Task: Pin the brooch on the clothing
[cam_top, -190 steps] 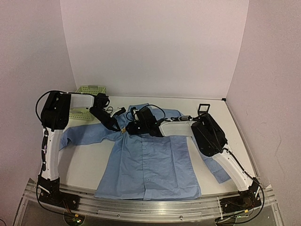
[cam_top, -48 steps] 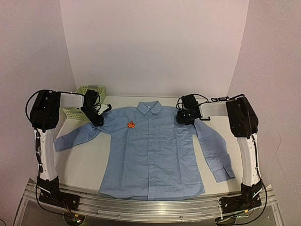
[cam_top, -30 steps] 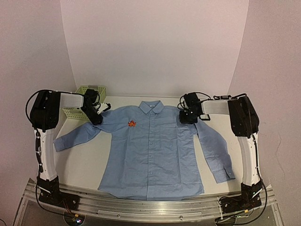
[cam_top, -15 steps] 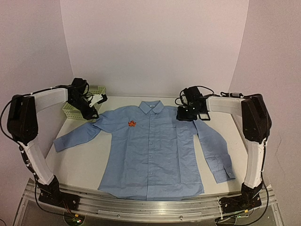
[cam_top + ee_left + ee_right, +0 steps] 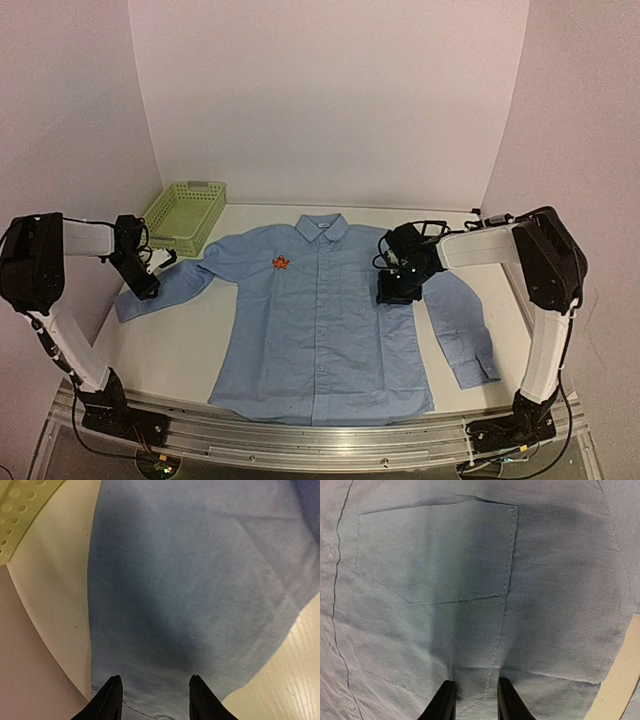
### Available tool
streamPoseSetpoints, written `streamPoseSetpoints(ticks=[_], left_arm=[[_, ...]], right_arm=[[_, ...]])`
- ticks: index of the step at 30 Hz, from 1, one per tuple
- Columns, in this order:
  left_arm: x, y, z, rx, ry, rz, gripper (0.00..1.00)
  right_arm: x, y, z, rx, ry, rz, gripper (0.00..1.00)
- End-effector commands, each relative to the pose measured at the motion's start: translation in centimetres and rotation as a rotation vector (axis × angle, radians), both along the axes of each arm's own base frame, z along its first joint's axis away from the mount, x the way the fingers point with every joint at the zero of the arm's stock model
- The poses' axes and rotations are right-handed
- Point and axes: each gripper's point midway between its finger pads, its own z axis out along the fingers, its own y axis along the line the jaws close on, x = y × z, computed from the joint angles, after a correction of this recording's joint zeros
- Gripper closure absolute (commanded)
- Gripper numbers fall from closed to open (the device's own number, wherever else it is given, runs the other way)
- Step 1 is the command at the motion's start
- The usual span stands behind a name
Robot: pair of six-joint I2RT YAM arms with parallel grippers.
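Note:
The clothing (image 5: 320,330), a light blue shirt, lies spread flat on the table with its collar at the far side. The small orange-red brooch (image 5: 281,263) sits on its chest, left of the button line. My left gripper (image 5: 150,283) hovers low over the shirt's sleeve on the left; in the left wrist view this gripper (image 5: 153,686) is open with only fabric below it. My right gripper (image 5: 396,292) is down on the chest on the right. In its wrist view the right gripper (image 5: 475,691) stands open just below the pocket (image 5: 435,550), its tips pressing creased cloth.
A green mesh basket (image 5: 185,215) stands at the far left, and its corner (image 5: 20,505) shows in the left wrist view. Bare cream table (image 5: 175,340) lies either side of the shirt. White walls close off the back and both sides.
My left gripper has dropped from near the basket down along the sleeve toward the near left. My right gripper has slid from the shoulder down to the chest pocket. The shirt and brooch stayed put.

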Motion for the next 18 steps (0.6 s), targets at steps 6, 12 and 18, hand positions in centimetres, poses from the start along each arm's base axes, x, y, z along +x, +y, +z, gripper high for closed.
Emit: streamPoseSetpoints(ticks=[6, 12, 18], left_arm=[[-3.9, 8.4, -4.2, 0.202, 0.04, 0.081, 0.55], [-3.1, 11.4, -3.3, 0.25, 0.005, 0.096, 0.55], [-1.3, 13.5, -3.3, 0.307, -0.018, 0.11, 0.55]], right_arm=[[-3.2, -4.3, -4.3, -0.123, 0.102, -0.1, 0.71], [-3.0, -6.3, -4.2, -0.146, 0.102, -0.135, 0.71], [-2.7, -7.9, -3.6, -0.175, 0.098, -0.148, 0.71]])
